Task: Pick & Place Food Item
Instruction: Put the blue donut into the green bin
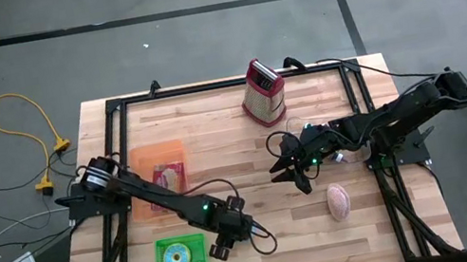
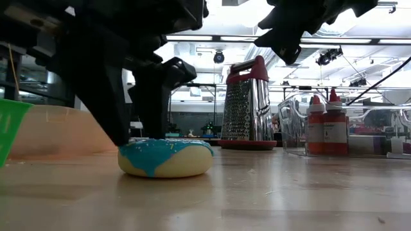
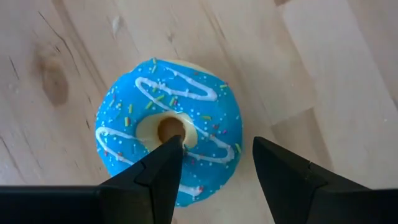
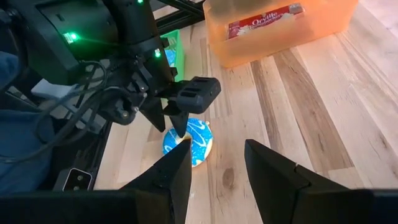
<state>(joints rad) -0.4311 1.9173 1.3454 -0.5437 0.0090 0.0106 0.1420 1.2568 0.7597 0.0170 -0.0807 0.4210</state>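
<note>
1. At the far left of the wooden desk [image 1: 212,120], seen from above, we find the left arm reaching from the desk's left edge toward the near side.
2. Under that arm sits an orange bin [image 1: 160,168] holding a package of popcorn. Nearer the front edge lies a green tray [image 1: 181,256] with a ring-shaped thing in it.
3. Just right of the tray, the left claw [image 1: 225,243] hangs directly over a blue-frosted donut [image 3: 168,127] with white stripes and sprinkles, lying flat on the bare wood. The fingers stand open, one fingertip [image 3: 166,163] above the donut's hole and the other off its outer edge. We cannot tell whether they touch the icing.
4. In the level view, the left arm blocks most of the scene behind the donut.
5. Toward the far edge, right of centre, stands an upright metal grater [image 1: 263,92] with a red handle.
6. Right of centre, the right claw [image 1: 291,171] hangs above the desk, open and empty, well apart from the donut and aimed toward it.
7. Near the right claw lies a pinkish oval food item [image 1: 338,200], nearer the front edge.
8. The level view also shows red-capped bottles [image 2: 324,125] right of the grater.
</note>
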